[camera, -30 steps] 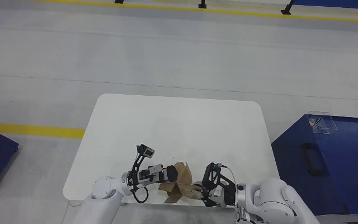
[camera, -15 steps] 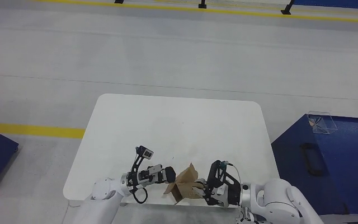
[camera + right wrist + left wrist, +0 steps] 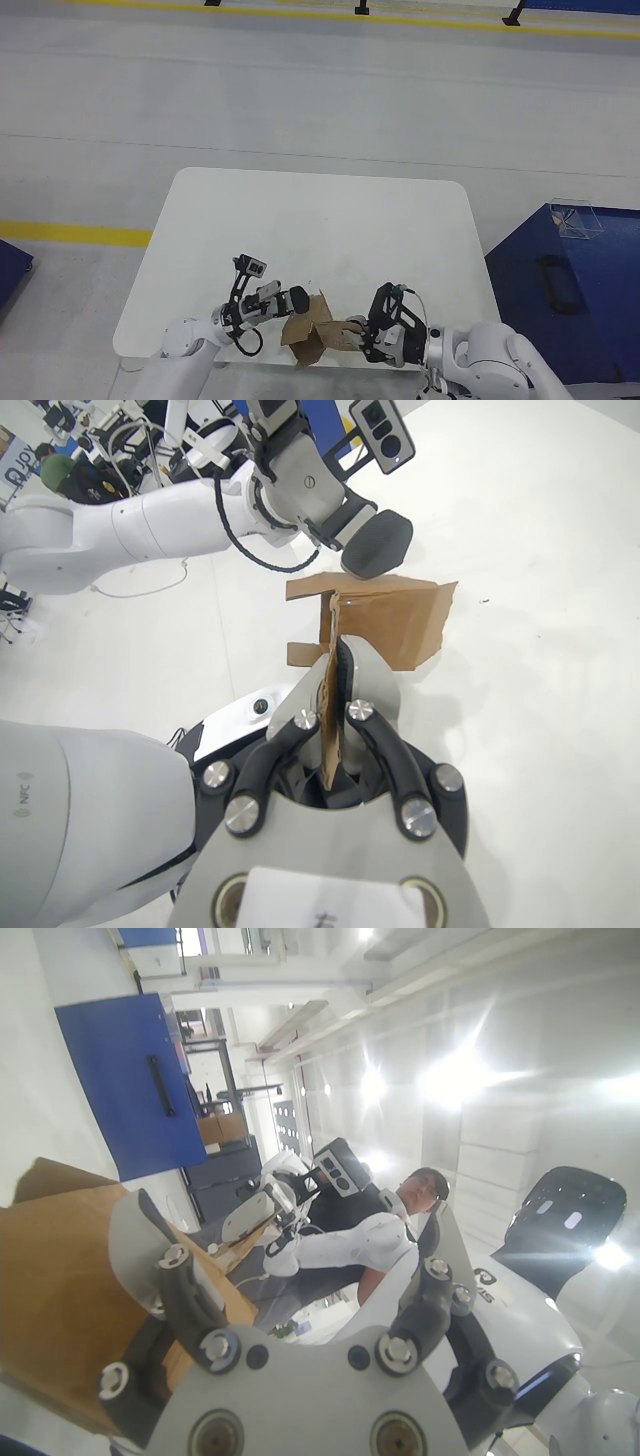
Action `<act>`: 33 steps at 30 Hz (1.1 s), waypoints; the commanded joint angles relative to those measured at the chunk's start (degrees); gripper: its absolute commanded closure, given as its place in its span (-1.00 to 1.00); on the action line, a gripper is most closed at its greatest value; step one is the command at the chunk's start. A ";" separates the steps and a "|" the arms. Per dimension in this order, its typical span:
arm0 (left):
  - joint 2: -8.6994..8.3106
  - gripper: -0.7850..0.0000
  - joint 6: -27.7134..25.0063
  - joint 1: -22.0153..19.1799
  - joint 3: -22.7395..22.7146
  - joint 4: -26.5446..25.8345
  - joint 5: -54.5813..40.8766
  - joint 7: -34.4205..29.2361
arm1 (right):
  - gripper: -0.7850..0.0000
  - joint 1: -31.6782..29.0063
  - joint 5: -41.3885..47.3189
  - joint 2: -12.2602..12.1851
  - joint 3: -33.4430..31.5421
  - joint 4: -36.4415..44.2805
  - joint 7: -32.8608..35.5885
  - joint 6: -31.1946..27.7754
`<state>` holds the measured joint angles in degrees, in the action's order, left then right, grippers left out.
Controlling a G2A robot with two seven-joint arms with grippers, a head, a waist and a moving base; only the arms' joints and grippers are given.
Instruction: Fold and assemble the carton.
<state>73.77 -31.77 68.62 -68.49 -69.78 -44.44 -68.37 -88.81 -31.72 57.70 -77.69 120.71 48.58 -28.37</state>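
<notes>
The brown carton [image 3: 310,332], half folded with loose flaps, is at the near edge of the table [image 3: 300,220], between both grippers. The right gripper [image 3: 336,650] is clamped on one flap. The left gripper [image 3: 295,299] is spread wide and touches the carton's top edge. Since a second ago the left gripper has drawn back a little, and the carton has shifted toward it.

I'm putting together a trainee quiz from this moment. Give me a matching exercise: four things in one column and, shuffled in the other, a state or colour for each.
Things:
1. carton
2. left tool
3. right tool
4. table

States:
A. shut on a carton panel
B. white
C. brown, partly folded
D. open, one pad against the carton

Pairs: 1-C, 2-D, 3-A, 4-B
</notes>
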 commanded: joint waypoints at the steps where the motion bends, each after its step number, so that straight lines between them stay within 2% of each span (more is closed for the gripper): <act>1: -0.35 -1.00 -2.76 0.25 -1.76 -0.89 1.99 1.87 | 1.00 0.26 2.21 -0.10 -1.24 -0.32 -0.63 0.74; 4: -1.10 -1.00 -8.10 1.36 -4.72 -4.09 9.72 5.15 | 1.00 0.55 5.36 -0.31 -3.42 -0.70 -0.71 1.92; 7: -1.85 -1.00 -11.11 3.85 -7.42 -9.29 17.94 8.27 | 1.00 0.99 9.91 -0.54 -6.04 -1.30 -0.60 2.86; 10: -2.58 -1.00 -12.11 6.33 -9.44 -14.67 27.63 9.69 | 1.00 1.65 14.09 -0.81 -8.15 -1.99 0.41 2.96; 12: -2.90 -1.00 -12.69 8.16 -11.09 -17.24 35.23 12.98 | 1.00 2.11 15.62 -0.96 -9.23 -2.67 0.89 3.30; 17: -3.11 -1.00 -6.25 10.91 -11.30 -21.73 46.85 19.52 | 1.00 2.91 17.41 -1.22 -10.03 -3.20 1.83 3.61; 26: -3.02 -1.00 3.06 10.42 -7.14 -23.78 63.81 26.75 | 1.00 4.68 17.86 -1.45 -8.08 -3.77 3.13 3.31; 33: -2.66 -1.00 6.45 8.37 -3.79 -21.35 64.38 29.68 | 1.00 4.88 17.65 -1.67 -7.00 -3.31 3.62 2.14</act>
<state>71.08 -26.08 77.28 -72.60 -91.55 19.91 -39.04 -83.84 -13.94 56.06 -84.78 117.30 52.14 -26.06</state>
